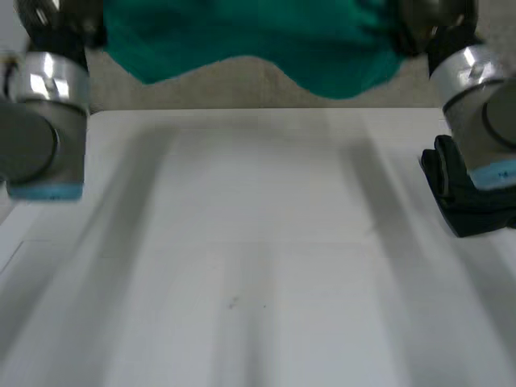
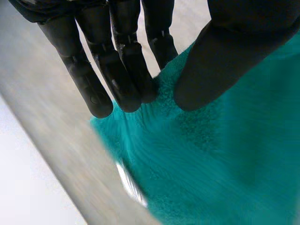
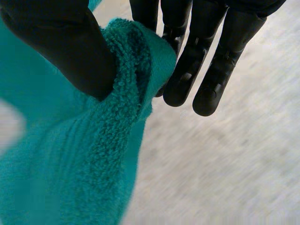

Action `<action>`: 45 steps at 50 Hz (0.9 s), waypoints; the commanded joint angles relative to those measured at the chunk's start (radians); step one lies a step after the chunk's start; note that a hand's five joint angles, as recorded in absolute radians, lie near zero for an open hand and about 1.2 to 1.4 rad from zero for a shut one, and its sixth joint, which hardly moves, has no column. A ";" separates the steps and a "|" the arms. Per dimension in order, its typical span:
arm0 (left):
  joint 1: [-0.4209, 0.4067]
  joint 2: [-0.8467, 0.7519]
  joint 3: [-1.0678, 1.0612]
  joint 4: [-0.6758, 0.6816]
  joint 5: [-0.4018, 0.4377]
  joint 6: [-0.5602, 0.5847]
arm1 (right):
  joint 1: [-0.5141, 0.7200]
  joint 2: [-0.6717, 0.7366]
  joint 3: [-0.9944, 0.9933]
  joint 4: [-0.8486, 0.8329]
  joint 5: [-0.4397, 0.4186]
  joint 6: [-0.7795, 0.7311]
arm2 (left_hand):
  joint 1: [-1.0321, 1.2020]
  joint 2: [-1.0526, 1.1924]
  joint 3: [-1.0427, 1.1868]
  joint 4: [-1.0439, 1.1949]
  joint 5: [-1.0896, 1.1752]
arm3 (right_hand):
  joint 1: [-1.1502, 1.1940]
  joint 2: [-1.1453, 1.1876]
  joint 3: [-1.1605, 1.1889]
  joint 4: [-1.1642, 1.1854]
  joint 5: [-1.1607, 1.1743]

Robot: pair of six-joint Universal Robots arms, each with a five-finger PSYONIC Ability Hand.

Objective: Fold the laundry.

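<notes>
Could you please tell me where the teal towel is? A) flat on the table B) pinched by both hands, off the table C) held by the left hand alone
B: the left hand and the right hand each pinch the towel, which hangs clear of the table.

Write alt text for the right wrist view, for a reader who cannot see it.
The right hand pinches a bunched edge of a teal towel between its thumb and fingers, and the rest of the towel hangs from the pinch. Behind them lies a pale grey surface.
</notes>
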 commanded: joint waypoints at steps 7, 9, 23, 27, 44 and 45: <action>-0.029 -0.094 -0.334 -0.226 0.003 -0.017 | -0.076 0.037 0.344 0.428 -0.198 -0.439 | 0.252 0.199 0.203 0.195 0.247 | 0.415 0.228 0.217 0.206 0.244; -0.037 -0.096 -0.352 -0.241 0.003 -0.015 | -0.109 0.034 0.393 0.430 -0.202 -0.510 | 0.252 0.199 0.203 0.195 0.247 | 0.415 0.228 0.217 0.206 0.244; -0.047 0.004 -0.403 -0.407 0.006 -0.025 | -0.239 -0.127 0.602 0.610 -0.199 -0.769 | 0.252 0.199 0.203 0.195 0.247 | -0.807 -0.994 -1.004 -1.015 -0.978; -0.053 0.022 -0.414 -0.407 0.006 -0.025 | -0.228 -0.202 0.579 0.615 -0.198 -0.688 | 0.252 0.199 0.203 0.195 0.247 | -0.807 -0.994 -1.004 -1.015 -0.978; -0.064 0.079 -0.422 -0.409 0.006 -0.025 | 0.072 0.020 0.184 0.771 -0.170 -0.335 | 0.252 0.199 0.203 0.195 0.247 | -0.807 -0.994 -1.004 -1.015 -0.978; -0.063 0.084 -0.422 -0.409 0.006 -0.025 | 0.080 0.051 0.156 0.796 -0.169 -0.347 | 0.252 0.199 0.203 0.195 0.247 | -0.807 -0.994 -1.004 -1.015 -0.978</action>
